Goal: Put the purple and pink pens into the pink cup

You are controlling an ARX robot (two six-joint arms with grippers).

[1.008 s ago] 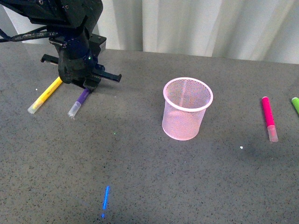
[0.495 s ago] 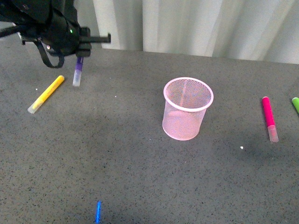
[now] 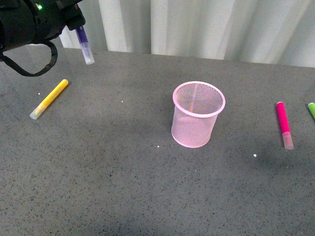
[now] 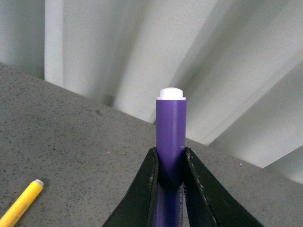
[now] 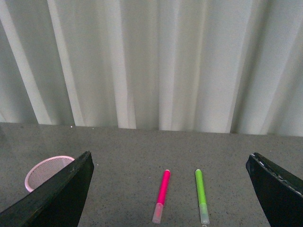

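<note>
L gripper (image 4: 169, 158) clamped on purple pen (image 3: 84, 45), near-upright, clear cap down, high at far left; pink cup (image 3: 193, 129) stands mouth-up well to its right, so we judge carry goes rightward; R gripper (image 5: 170, 158) wide open, empty, nearer pink pen (image 3: 282, 119) lying flat on table (image 3: 123, 187)

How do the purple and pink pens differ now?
Colour: the purple pen is dark purple, the pink pen bright magenta. State: the purple pen is clamped in the left pincer, the pink pen is untouched. Pose: the purple pen hangs in air, cap down; the pink pen lies flat on the table, right of the pink cup. Both have clear caps; neither is in the cup.
</note>
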